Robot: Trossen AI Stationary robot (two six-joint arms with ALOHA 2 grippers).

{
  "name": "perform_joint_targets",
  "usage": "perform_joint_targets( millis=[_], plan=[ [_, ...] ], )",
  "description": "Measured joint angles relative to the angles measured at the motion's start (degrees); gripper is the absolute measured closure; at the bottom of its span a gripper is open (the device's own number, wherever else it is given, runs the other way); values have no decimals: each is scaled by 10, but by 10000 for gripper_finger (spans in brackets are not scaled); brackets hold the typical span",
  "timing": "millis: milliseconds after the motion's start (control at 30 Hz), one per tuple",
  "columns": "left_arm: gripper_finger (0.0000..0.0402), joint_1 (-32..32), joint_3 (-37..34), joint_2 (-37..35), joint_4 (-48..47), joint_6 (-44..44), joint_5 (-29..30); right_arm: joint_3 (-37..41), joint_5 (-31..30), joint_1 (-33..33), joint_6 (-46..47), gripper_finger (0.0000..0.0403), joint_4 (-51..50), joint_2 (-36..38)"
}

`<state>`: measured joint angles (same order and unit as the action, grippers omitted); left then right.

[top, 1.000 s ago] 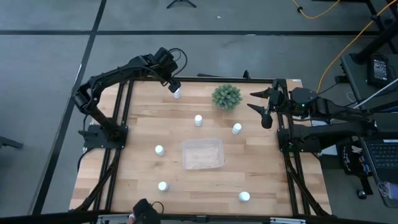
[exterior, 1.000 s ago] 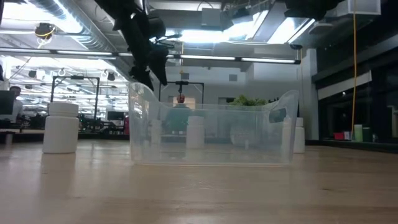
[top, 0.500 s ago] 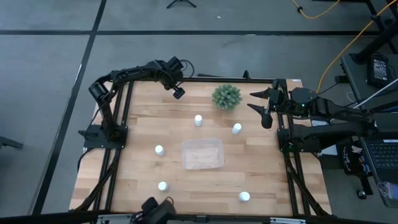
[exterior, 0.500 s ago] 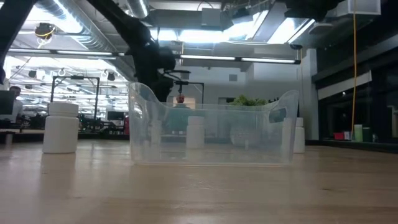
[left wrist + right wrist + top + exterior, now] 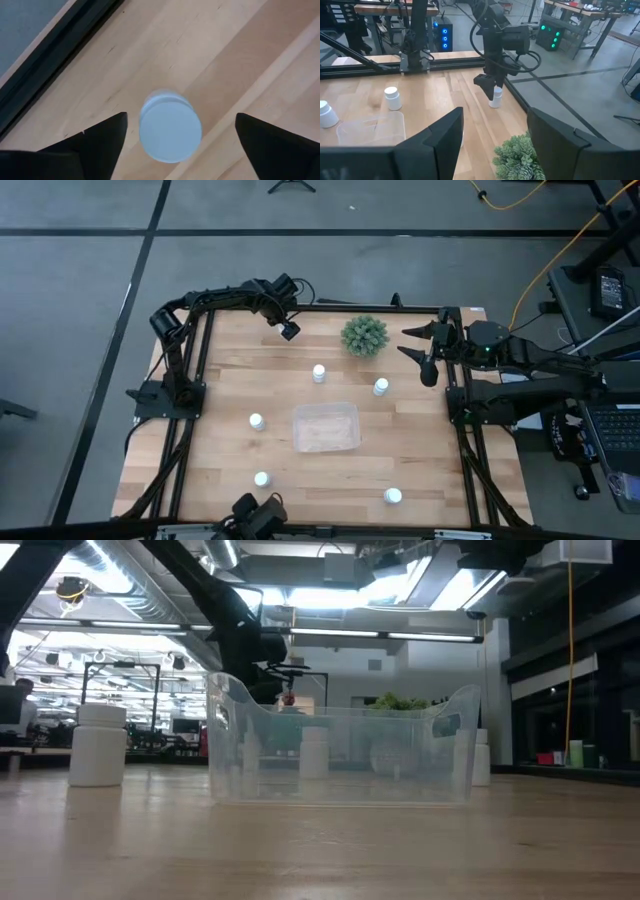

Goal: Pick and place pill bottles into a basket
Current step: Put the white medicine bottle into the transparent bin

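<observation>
Several white pill bottles stand upright on the wooden table. My left gripper [image 5: 289,331] is open above one bottle [image 5: 170,131] near the table's far edge; its fingers stand on either side of the cap without touching. The right wrist view shows that gripper [image 5: 490,86] just over that bottle [image 5: 495,99]. The clear tray [image 5: 325,427] sits at mid-table and holds nothing. Other bottles stand beyond the tray [image 5: 319,373], beyond it to the right [image 5: 380,386] and to its left [image 5: 256,421]. My right gripper [image 5: 409,343] is open and holds nothing at the far right.
A green spiky plant [image 5: 364,335] stands near the far edge, between the two grippers. Two more bottles stand near the front edge, one at the left [image 5: 261,478] and one at the right [image 5: 393,496]. The black metal frame [image 5: 190,380] runs along the table's sides.
My left gripper has moved a little toward the table's right and near edges and come down over the bottle at the far edge, which it now covers in the high view. The bottle has stayed where it was.
</observation>
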<state>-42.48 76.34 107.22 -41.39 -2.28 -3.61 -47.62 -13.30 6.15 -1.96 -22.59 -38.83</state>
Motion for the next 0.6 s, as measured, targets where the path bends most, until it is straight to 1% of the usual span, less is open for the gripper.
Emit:
perform_joint_targets(
  millis=[167, 267, 433, 600],
  plan=[
    [96, 0, 0, 0, 0, 0, 1, 0, 0, 0, 0, 181, 0, 0],
    [125, 0, 0, 0, -2, 0, 22, 0, 0, 0, 0, 181, 0, 0],
    [173, 0, 0, 0, -4, 0, 26, 0, 0, 0, 0, 181, 0, 0],
    [237, 0, 0, -1, -5, 0, 24, 0, 0, 0, 0, 181, 0, 0]
  ],
)
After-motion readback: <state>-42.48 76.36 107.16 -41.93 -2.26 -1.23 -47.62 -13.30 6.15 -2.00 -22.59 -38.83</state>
